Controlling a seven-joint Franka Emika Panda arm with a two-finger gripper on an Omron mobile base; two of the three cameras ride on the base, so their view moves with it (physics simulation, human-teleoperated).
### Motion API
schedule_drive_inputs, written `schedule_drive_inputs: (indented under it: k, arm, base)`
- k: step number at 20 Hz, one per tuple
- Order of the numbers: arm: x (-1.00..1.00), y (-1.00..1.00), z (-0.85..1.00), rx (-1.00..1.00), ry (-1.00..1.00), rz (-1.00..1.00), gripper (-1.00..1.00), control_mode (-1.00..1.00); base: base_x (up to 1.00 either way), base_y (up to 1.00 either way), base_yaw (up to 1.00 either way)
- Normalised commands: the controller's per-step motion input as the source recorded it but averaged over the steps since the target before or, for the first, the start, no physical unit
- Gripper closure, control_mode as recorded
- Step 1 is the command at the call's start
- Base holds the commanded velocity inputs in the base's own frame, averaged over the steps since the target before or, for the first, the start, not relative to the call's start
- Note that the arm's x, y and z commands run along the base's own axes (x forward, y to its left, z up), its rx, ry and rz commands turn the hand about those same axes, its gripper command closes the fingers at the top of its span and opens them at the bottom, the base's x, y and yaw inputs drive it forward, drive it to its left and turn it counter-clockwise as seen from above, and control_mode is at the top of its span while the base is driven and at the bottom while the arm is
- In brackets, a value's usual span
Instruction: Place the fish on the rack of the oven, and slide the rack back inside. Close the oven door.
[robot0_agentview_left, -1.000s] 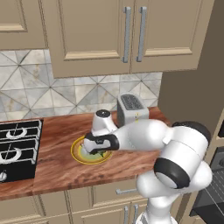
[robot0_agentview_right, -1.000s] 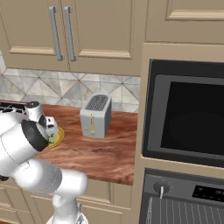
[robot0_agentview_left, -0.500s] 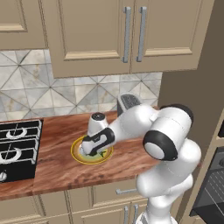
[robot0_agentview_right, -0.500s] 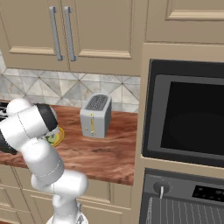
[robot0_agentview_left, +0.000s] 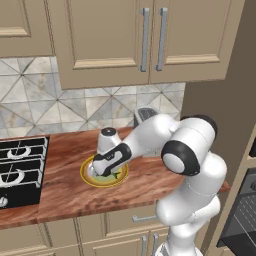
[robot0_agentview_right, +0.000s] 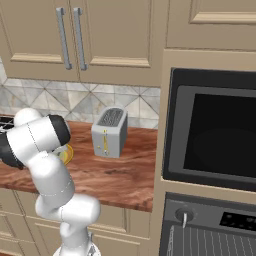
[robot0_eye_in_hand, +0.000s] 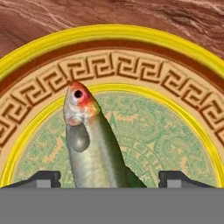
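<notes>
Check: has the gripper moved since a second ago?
Yes. In the left base view the gripper has dropped closer onto the plate, while the toaster and stove stay put.

claw (robot0_eye_in_hand: 109, 177) lower over fish (robot0_eye_in_hand: 94, 144), arm swung left

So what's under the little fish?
The fish lies on a yellow-rimmed plate with a green patterned middle, between the gripper fingertips. The plate sits on the wooden counter. The plate's part beneath the fish is covered.
</notes>
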Motion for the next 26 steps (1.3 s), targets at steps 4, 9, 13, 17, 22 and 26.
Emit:
schedule_drive_inputs:
  k: [4, 9, 13, 17, 22, 26]
  arm:
    - [0.00, 0.00, 0.00, 0.00, 0.00, 0.00, 1.00, -1.00]
    - [0.00, 0.00, -0.02, 0.00, -0.06, 0.00, 1.00, -1.00]
    - [-0.08, 0.00, 0.17, 0.00, -0.02, 0.00, 1.00, -1.00]
    - [-0.43, -0.01, 0.65, 0.00, -0.06, 0.00, 1.00, -1.00]
    - [-0.62, -0.07, 0.82, 0.00, -0.07, 0.00, 1.00, -1.00]
    - [-0.70, -0.26, 0.62, 0.01, -0.06, -0.04, 1.00, -1.00]
  base:
    - [0.00, 0.00, 0.00]
    - [0.00, 0.00, 0.00]
    - [0.00, 0.00, 0.00]
    - [0.00, 0.00, 0.00]
    - [0.00, 0.00, 0.00]
    - [0.00, 0.00, 0.00]
